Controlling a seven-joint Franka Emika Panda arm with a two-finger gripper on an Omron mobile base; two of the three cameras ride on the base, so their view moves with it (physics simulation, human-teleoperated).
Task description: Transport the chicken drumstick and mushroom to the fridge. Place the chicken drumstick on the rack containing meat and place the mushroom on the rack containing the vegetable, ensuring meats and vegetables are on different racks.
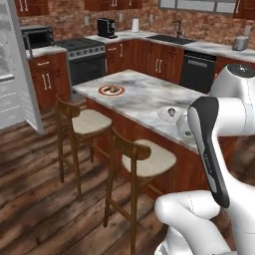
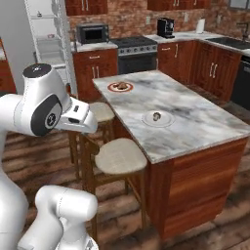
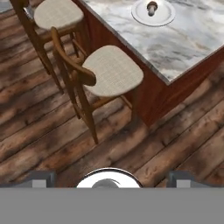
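The golden-brown chicken drumstick (image 1: 112,89) (image 2: 121,86) lies on a red-rimmed plate (image 1: 103,91) at the far end of the marble island. The small brown mushroom (image 1: 172,112) (image 2: 156,116) (image 3: 152,6) sits on a white plate (image 3: 165,16) nearer the island's front edge. The fridge (image 2: 48,41) (image 1: 15,79) stands open at the far left, its pale glass racks (image 2: 50,50) in sight. My gripper (image 3: 111,180) hangs open over the wooden floor in front of the island, a stool's width short of the mushroom plate, with nothing between its fingertips (image 3: 41,179).
Two wooden stools with pale seats (image 3: 113,70) (image 3: 57,13) stand along the island's side, between me and the fridge. The island's wooden corner (image 3: 151,105) juts out ahead of the hand and to the right. A stove (image 1: 85,55), a dishwasher (image 1: 197,69) and counters line the back wall.
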